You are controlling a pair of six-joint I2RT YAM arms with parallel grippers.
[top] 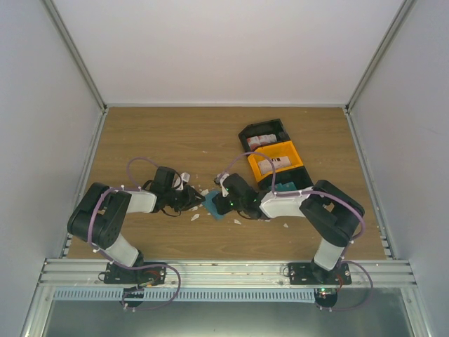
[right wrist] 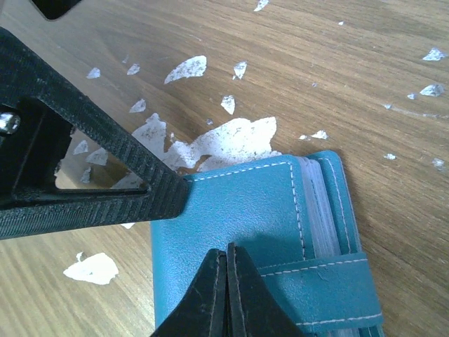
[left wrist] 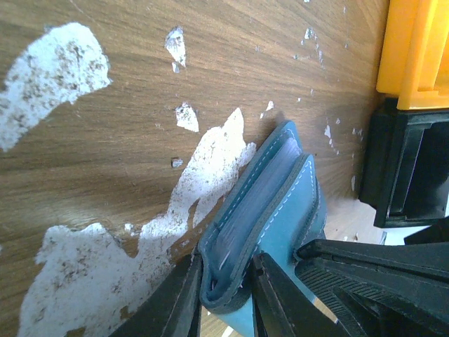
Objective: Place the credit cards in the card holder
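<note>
A: Top view: how much of the card holder showed?
B: About half, a teal strip. My left gripper and right gripper covered the rest. The credit cards in the orange bin and black bin were too small to read.
A: Wrist cams?
B: Left wrist: the holder's near end ran off the bottom edge between my fingers, and the right edge cut both bins. Right wrist: the holder was cut at the bottom, and my pressed-together tips hid part of the cover. Couldn't tell whether the clear sleeves held a card.
</note>
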